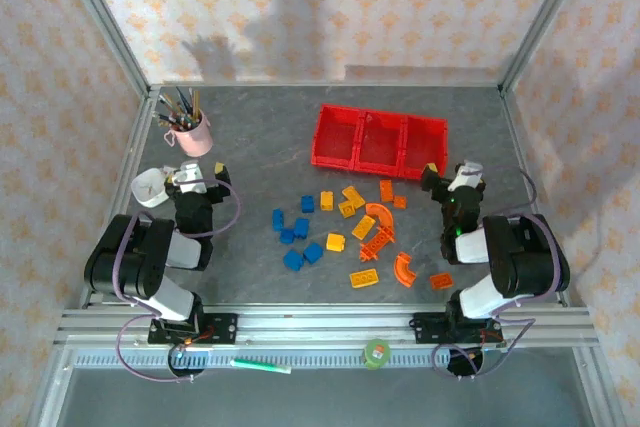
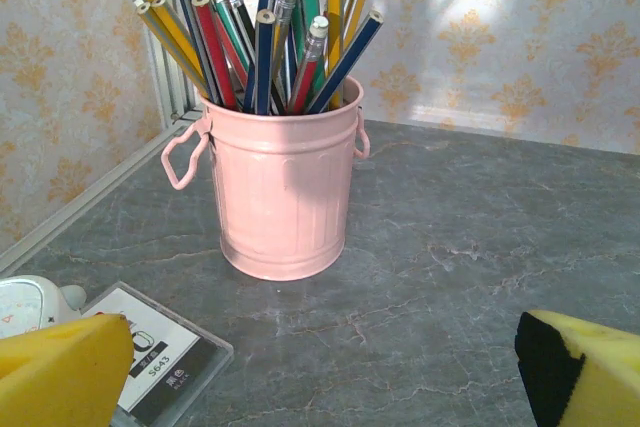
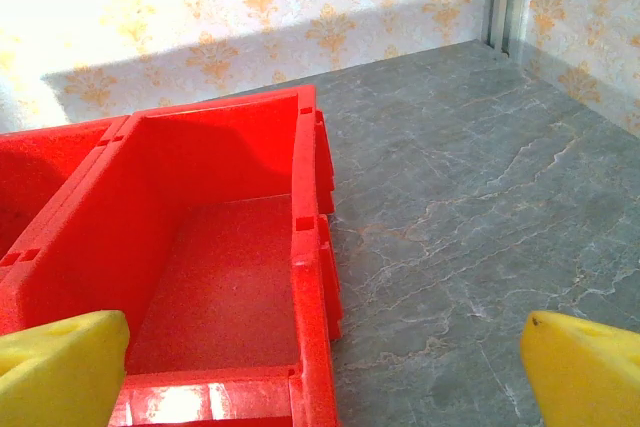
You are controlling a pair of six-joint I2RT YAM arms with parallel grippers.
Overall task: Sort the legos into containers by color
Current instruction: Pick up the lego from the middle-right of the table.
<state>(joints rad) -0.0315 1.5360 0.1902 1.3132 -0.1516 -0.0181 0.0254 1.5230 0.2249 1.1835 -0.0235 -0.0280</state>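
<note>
**Entry 1, left gripper.** I am holding its jaws spread wide with nothing between them. It is facing the pink cup of pencils, well to the left of the containers.

**Entry 2, right gripper.** It is likewise gaping and carrying nothing, hovering just off the containers' near right corner.

**Entry 3, the legos.** They are lying loose on the table just in front of the containers.
- Blue bricks are clustering front-left.
- Yellow bricks are sitting in the middle.
- Orange pieces are sitting front-right, and some of these are curved arches.
- None is sitting in a bin (the rightmost bin's floor is showing bare).

**Entry 4, step in hand (my judgement).** I am setting up the first pick. I am favouring an outlying brick standing apart from its neighbours, coming straight down and closing across its flat sides. The arches are looking harder to grip.
</note>
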